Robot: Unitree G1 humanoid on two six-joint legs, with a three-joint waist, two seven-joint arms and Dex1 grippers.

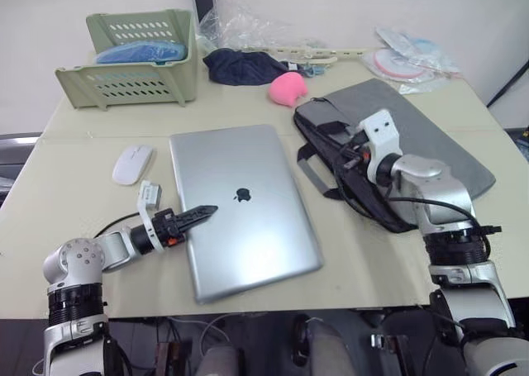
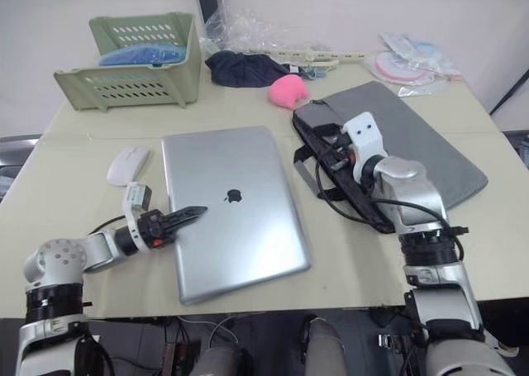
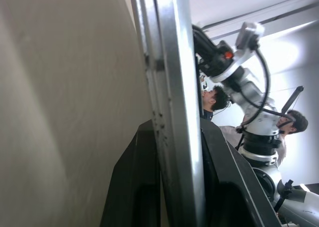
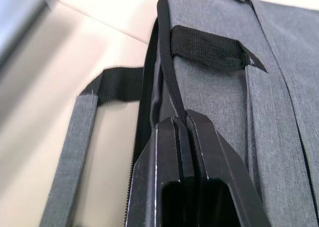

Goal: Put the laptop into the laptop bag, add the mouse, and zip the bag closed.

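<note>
1. Black apple logo at the centre of the silver lid of the laptop [image 1: 244, 215], the one brand mark to be made out.
2. No words, numbers or labels legible anywhere else: not on the bag [image 1: 413, 136], not on the mouse [image 1: 132, 164], not on the green basket [image 1: 136, 58].

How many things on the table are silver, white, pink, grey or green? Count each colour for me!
Silver: 1, the laptop
White: 1, the mouse
Pink: 2, the fuzzy lump and the pink-rimmed round thing in clear plastic
Grey: 1, the laptop bag
Green: 1, the basket
Total: 6
</note>
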